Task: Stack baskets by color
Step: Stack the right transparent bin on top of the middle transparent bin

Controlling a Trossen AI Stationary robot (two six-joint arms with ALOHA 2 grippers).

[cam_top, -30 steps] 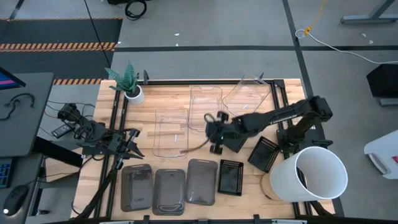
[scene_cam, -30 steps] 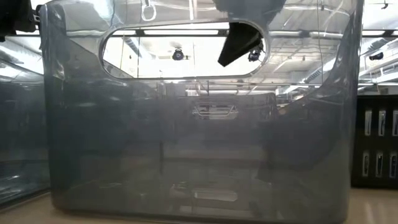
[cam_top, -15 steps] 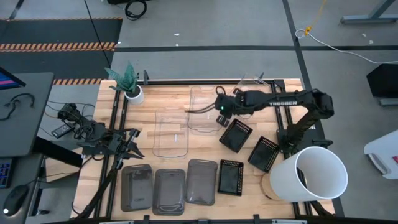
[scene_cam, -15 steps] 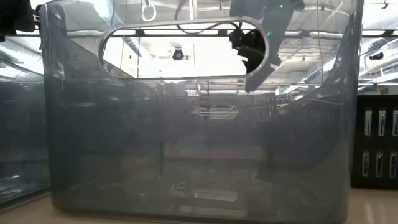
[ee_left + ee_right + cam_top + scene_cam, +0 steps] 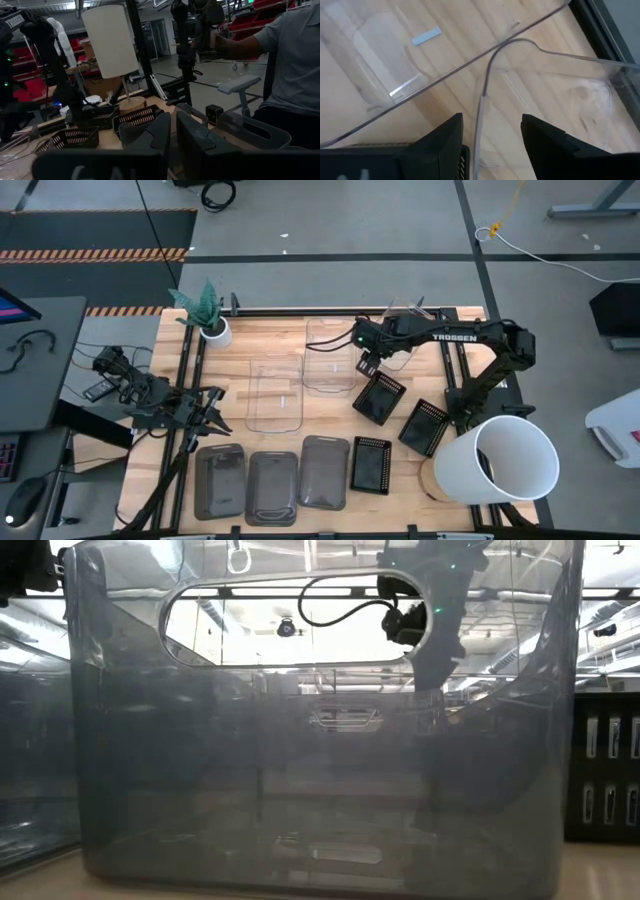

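Three clear baskets stand on the wooden table: one at the middle [image 5: 275, 393], one farther back [image 5: 330, 355], one at the far right [image 5: 402, 330]. Three smoky grey baskets [image 5: 272, 485] line the near edge. Three black mesh baskets [image 5: 379, 396] lie right of the middle. My right gripper [image 5: 368, 362] hangs open, pointing down over the far right clear basket's near left corner. That basket's rim [image 5: 481, 107] runs between the right gripper's [image 5: 490, 145] fingers without touching them. My left gripper [image 5: 214, 420] waits shut at the table's left edge.
A large white lamp stands at the near right corner. A small white plant pot [image 5: 214, 331] stands at the far left. In the low view a smoky grey basket [image 5: 320, 760] fills the picture. A person [image 5: 295, 60] is beyond the table's near side.
My right gripper has swung from the table's middle toward the far edge and a little to the right, tipping further downward, to the far right clear basket. A black mesh basket that the arm covered now shows uncovered on the table.
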